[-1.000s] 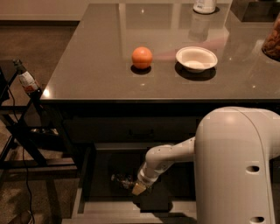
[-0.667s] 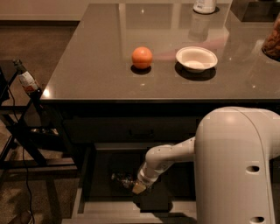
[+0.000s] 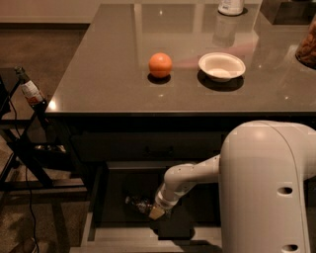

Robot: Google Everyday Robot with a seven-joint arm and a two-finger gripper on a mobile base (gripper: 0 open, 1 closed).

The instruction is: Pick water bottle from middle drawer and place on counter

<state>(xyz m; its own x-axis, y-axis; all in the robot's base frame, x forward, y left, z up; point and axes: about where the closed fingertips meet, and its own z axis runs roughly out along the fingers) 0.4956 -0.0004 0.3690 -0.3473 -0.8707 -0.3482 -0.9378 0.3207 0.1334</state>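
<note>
The middle drawer [image 3: 97,223] is pulled open below the counter [image 3: 108,74], with a dark floor and lighter grey walls. The water bottle [image 3: 138,203] lies on its side on the drawer floor, a clear crinkly shape. My gripper [image 3: 152,211] reaches down into the drawer on the white arm and sits right at the bottle's right end, touching or very close to it.
On the counter stand an orange [image 3: 160,64], a white bowl [image 3: 221,65], a white container [image 3: 231,6] at the back and a snack jar [image 3: 308,47] at the right edge. A black metal rack [image 3: 24,143] with a dark-necked bottle [image 3: 29,90] stands left.
</note>
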